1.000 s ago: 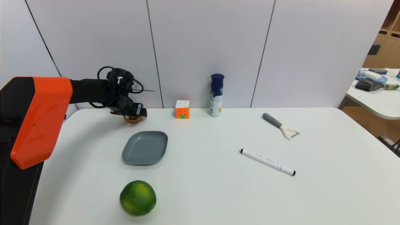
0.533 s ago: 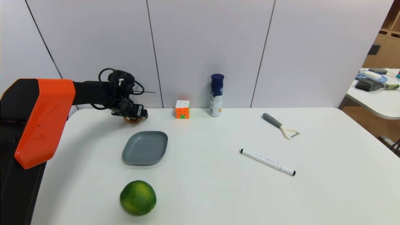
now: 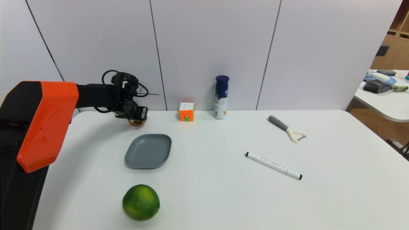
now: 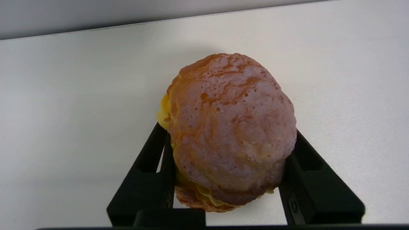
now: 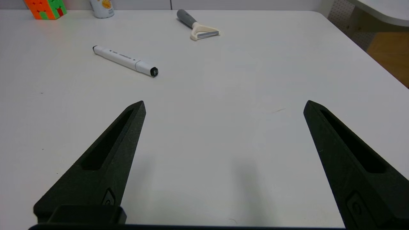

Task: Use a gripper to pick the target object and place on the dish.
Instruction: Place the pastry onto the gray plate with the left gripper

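On the white table (image 3: 223, 191), near its back left corner, the left gripper (image 3: 136, 115) is clamped around the cream puff (image 4: 230, 127), both black fingers (image 4: 150, 179) pressing its sides. The grey dish (image 3: 148, 150) lies just in front of it, toward the front edge. A green fruit (image 3: 141, 202) sits near the front edge, forward of the dish. Along the back edge stand a spray can (image 3: 221, 97) and a puzzle cube (image 3: 186, 111). A marker (image 3: 273, 165) and a peeler (image 3: 286, 128) lie toward the right. The right gripper (image 5: 223, 159) hovers over bare table, fingers wide apart.

Dish (image 3: 148, 150) sits mid-table (image 3: 335, 179) — fruit (image 3: 141, 202) before it, cube (image 3: 186, 111) behind-right.
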You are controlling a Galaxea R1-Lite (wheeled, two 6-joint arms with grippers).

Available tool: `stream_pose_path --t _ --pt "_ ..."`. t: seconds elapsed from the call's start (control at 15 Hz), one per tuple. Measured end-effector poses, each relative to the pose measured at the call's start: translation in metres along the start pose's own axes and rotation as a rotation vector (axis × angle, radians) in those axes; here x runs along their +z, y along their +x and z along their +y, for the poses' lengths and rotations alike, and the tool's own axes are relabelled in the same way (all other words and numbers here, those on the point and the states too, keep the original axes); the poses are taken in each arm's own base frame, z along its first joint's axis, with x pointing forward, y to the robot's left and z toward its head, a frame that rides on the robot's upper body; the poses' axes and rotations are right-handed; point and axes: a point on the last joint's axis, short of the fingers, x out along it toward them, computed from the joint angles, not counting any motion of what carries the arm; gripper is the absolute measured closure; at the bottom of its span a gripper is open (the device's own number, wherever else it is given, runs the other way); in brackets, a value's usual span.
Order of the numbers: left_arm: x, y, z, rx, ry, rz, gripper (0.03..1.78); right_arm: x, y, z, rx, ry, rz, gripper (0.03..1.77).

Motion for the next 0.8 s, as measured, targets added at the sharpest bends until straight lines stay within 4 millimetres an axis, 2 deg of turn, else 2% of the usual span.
stream_pose_path --t 0.2,0.4,0.6,0.8 --pt "0.0 -0.004 0.001 0.001 0.003 0.006 0.98 0.0 0.0 0.0 0.0 0.0 0.0 0.09" --pt "0.002 -0.017 0.003 0.003 -0.002 0.006 0.98 0.0 0.0 0.0 0.0 0.0 0.0 0.09" --pt "0.008 -0.041 0.006 0.003 -0.008 0.006 0.98 0.0 0.0 0.0 0.0 0.0 0.0 0.09" --pt "0.016 -0.075 0.01 0.0 -0.029 -0.025 0.98 0.0 0.0 0.0 0.0 0.0 0.0 0.09"
